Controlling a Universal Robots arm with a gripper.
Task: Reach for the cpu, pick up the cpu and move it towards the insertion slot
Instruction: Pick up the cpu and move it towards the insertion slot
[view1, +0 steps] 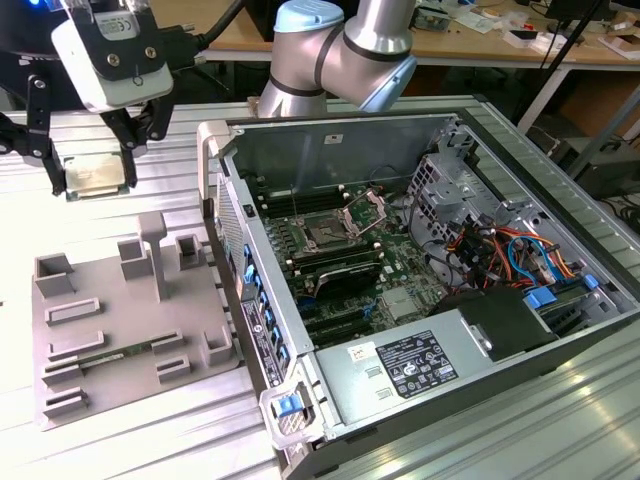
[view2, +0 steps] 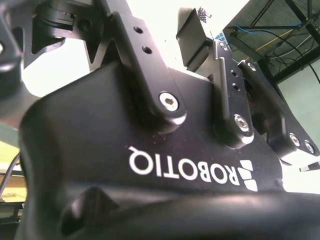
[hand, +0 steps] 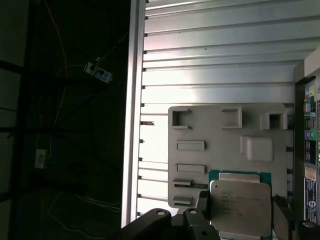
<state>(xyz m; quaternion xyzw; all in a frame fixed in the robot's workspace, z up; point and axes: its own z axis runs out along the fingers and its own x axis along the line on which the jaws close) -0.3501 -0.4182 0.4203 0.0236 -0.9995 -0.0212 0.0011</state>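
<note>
The gripper (view1: 95, 182) is closed on the cpu (view1: 93, 175), one finger on each of two opposite edges, and holds it flat in the air above the ribbed metal table (view1: 130, 450). In the first wrist view the chip hangs in front of one edge of the grey tray (hand: 220, 132). The insertion slot (view1: 324, 237) (its metal bracket stands raised) sits inside the open computer case (view1: 330, 140), well apart from the cpu, toward the exterior view's right.

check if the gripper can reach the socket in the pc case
Probably yes: the case lies open and nothing covers the socket. The gripper, shut on the chip, hangs outside the case, at the exterior view's left.
</note>
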